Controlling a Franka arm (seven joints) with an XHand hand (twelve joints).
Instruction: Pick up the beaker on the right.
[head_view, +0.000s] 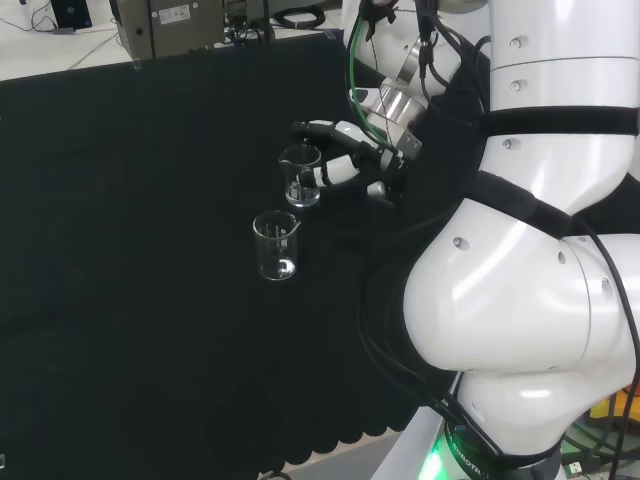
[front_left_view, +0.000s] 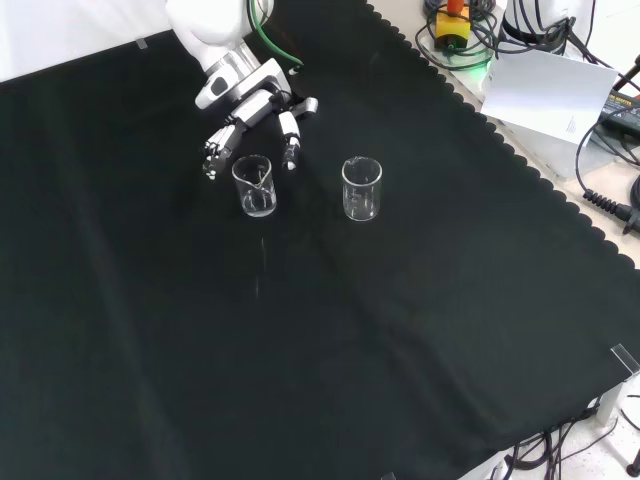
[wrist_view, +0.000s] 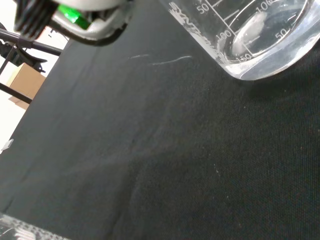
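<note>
On the black cloth (front_left_view: 330, 330) stand 2 clear beakers, both upright and apart from each other. In the front view, beaker 1 (front_left_view: 253, 185) sits in the upper middle of the frame, left of beaker 2 (front_left_view: 361, 187), and the two are level with each other. In the head view, beaker 1 (head_view: 301, 175) is just above centre, and beaker 2 (head_view: 276, 245) lies below it and slightly left, nearer the frame's middle.

The hand (front_left_view: 250, 120) comes in from the upper left of the front view, just above beaker 1. Its fingers (front_left_view: 290, 135) are spread and only a little bent, pointing down toward the cloth on both sides of the beaker's rim. They hold nothing; whether a fingertip touches the glass, I cannot tell. In the head view the hand (head_view: 350, 160) is immediately right of beaker 1, with one dark finger reaching over the top of the rim and white fingers level with the glass wall.

The wrist view has beaker 1's base (wrist_view: 260, 45) at the upper right of the frame, close and large, resting on the cloth (wrist_view: 175, 165), with printed graduation marks on its wall. Both beakers look empty.

The white arm (head_view: 520, 250) takes up the right side of the head view.
</note>
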